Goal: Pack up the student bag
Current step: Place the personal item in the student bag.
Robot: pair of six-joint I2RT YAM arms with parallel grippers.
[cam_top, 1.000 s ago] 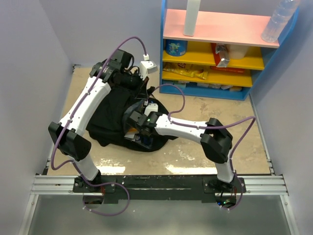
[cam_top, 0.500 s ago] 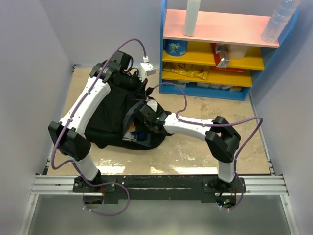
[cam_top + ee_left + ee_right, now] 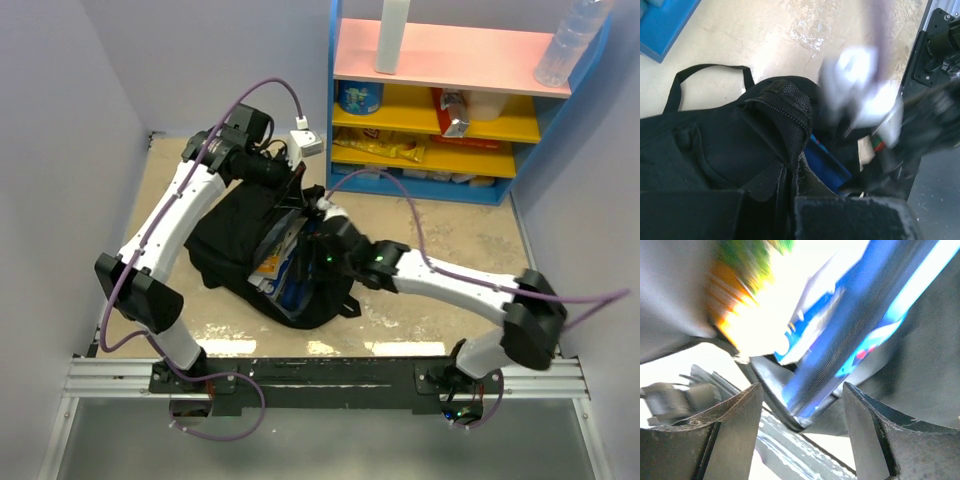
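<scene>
While the left gripper [image 3: 292,188] pinches its rim, one student bag [image 3: 225,245] gapes open under both of my grippers.
The right gripper [image 3: 802,390] has its jaws wide, holding nothing. I count two books in the bag, dead ahead of it: one blue book [image 3: 860,320] and one orange book [image 3: 735,315].

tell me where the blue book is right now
In the top view, the thin blue book sits inside the open soft black fabric backpack, left of centre, just ahead of the right gripper.
</scene>
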